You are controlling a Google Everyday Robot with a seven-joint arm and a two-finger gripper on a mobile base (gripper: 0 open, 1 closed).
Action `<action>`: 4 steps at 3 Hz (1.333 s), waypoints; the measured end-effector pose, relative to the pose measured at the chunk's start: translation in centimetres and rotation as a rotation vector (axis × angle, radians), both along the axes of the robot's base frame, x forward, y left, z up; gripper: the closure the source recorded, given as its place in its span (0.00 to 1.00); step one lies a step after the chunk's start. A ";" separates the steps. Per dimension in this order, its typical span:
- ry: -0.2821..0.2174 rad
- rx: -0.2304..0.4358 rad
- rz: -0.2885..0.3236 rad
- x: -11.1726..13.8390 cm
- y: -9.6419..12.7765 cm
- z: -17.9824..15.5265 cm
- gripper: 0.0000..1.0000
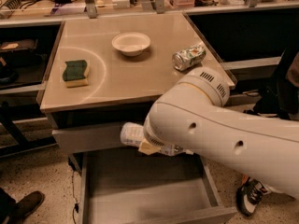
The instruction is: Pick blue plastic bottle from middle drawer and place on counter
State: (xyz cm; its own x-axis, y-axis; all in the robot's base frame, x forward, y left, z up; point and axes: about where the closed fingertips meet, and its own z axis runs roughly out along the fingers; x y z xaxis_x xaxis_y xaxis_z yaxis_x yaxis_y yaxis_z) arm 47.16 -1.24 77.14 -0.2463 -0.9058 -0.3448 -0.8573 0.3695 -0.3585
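Observation:
The blue plastic bottle (pixel 131 134) lies sideways in the air above the open middle drawer (pixel 140 190), level with the closed drawer front above it. My gripper (pixel 150 146) is shut on the bottle's middle; my white arm hides most of it, and only a tan finger pad shows under the bottle. The arm reaches in from the right. The drawer floor is bare. The tan counter (pixel 131 78) lies just above and behind the bottle.
On the counter are a white bowl (pixel 131 43), a green-and-yellow sponge (pixel 75 73) and a crushed can (pixel 188 57). The grey drawer front (pixel 88 136) sits under the counter edge. A person's shoe (pixel 250 197) is on the right, another shoe (pixel 23 206) at the lower left.

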 end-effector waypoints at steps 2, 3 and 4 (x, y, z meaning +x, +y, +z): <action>-0.070 0.014 0.012 2.2 -0.2 5.3 1.00; -0.105 0.014 0.011 4.2 -0.3 7.4 1.00; -0.130 0.007 0.021 7.1 -0.2 9.9 1.00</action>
State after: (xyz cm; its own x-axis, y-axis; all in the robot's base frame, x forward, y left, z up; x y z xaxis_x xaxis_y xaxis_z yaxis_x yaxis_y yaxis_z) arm 54.23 -1.45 87.02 -0.1802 -0.9078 -0.3787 -0.8113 0.3548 -0.4646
